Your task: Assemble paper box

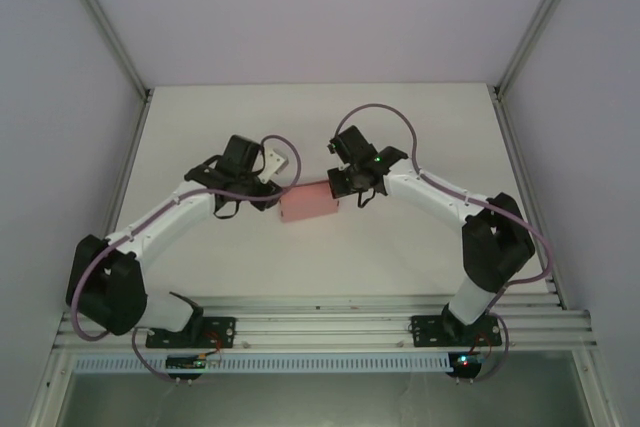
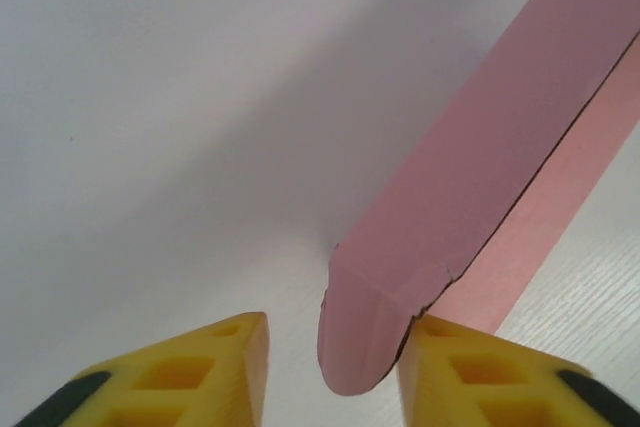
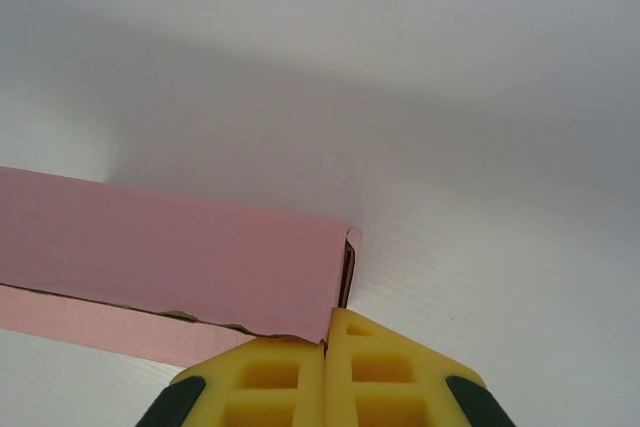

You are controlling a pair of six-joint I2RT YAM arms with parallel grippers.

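Top external view: the left gripper (image 1: 270, 194) sits at the left end of the paper box (image 1: 310, 204), which is held above the table (image 1: 400, 127) midway between the 2 arms. The box already has its flat rectangular form, so the main folds look done.

In the left wrist view, the jaws of the left gripper (image 2: 335, 352) stand apart around a rounded end flap. 1 finger (image 2: 480, 372) touches the flap and the other is clear of it. That flap looks untucked, and the long seam gapes over a lower pink strip, so I judge closing remains.

At the box's right corner, the right gripper (image 3: 325, 367) has its jaws together. I cannot tell whether paper is nipped between them. A dark slit shows there, but the box's inside is hidden.
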